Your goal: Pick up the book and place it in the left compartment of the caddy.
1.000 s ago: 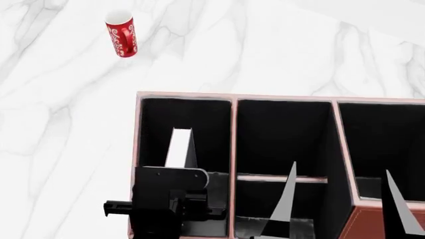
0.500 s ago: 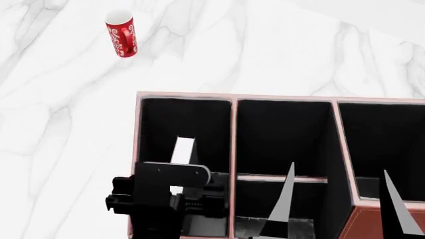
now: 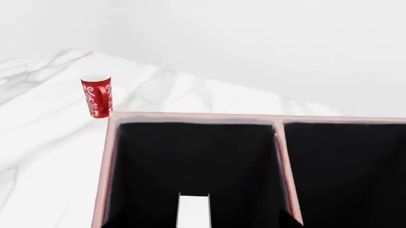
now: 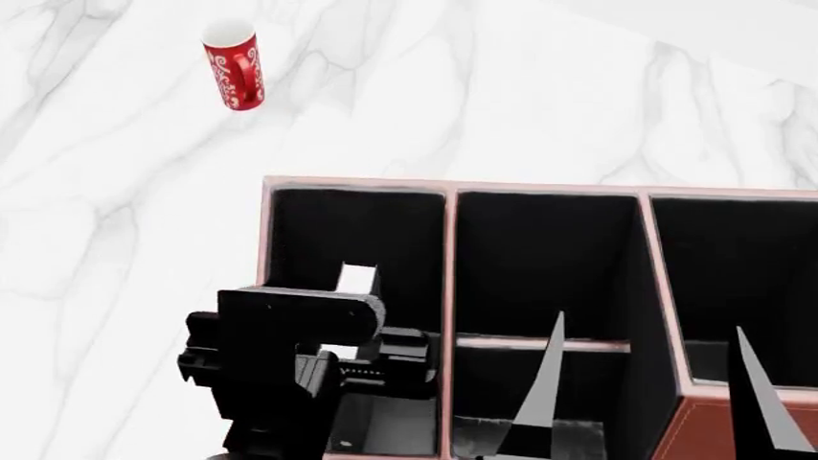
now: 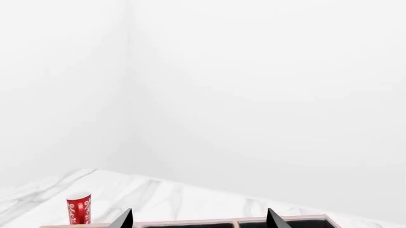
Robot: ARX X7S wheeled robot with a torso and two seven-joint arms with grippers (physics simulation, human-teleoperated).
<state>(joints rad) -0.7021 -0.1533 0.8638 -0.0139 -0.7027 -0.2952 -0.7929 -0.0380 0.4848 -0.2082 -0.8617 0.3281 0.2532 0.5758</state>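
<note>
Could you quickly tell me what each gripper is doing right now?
Left gripper: above the caddy's left bay, jaws hidden; cannot tell.
Right gripper: open, empty.

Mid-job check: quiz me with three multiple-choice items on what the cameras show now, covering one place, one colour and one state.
1. Where is the book?
A. on the table
B. in the left compartment
C. in the middle bay

2. What colour is the lining of the caddy?
A. black
B. white
C. green

3. How is the right pincer?
A. shut on the book
B. shut and empty
C. open and empty

Answers:
1 B, because the head and left wrist views both show its white page edge inside that bay's walls.
2 A, because every bay is black inside the pale pink rims.
3 C, because in the right wrist view its two dark tips stand wide apart with nothing between them.
</note>
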